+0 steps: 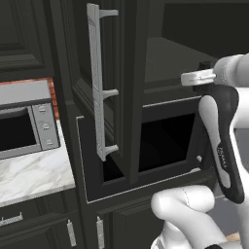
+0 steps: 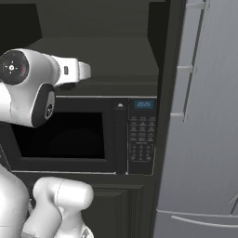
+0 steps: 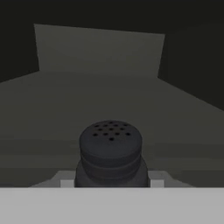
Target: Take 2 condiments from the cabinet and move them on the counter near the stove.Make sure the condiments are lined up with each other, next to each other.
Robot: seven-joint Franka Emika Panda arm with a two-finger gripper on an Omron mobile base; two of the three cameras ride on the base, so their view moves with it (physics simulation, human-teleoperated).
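In the hand view a small black condiment [image 3: 110, 146] with a perforated rounded top is held upright in front of the dark inner shelf [image 3: 109, 96] of the cabinet. My gripper [image 3: 110, 181] is shut on its lower body, with a pale finger pad [image 3: 66, 180] on each side. The base views show my hand [image 1: 198, 77] in front of the cabinet's upper compartment [image 2: 102, 60] beside its open panelled door [image 1: 99, 87]. A stretch of the white marble counter [image 1: 29, 170] lies to the left. The stove is out of view.
A built-in black microwave [image 2: 88, 135] sits directly under the shelf. A silver microwave [image 1: 24, 121] stands on the counter at left. A tall grey fridge [image 2: 204, 116] flanks the cabinet on the right. The open door's silver bar handle [image 1: 97, 73] juts towards me.
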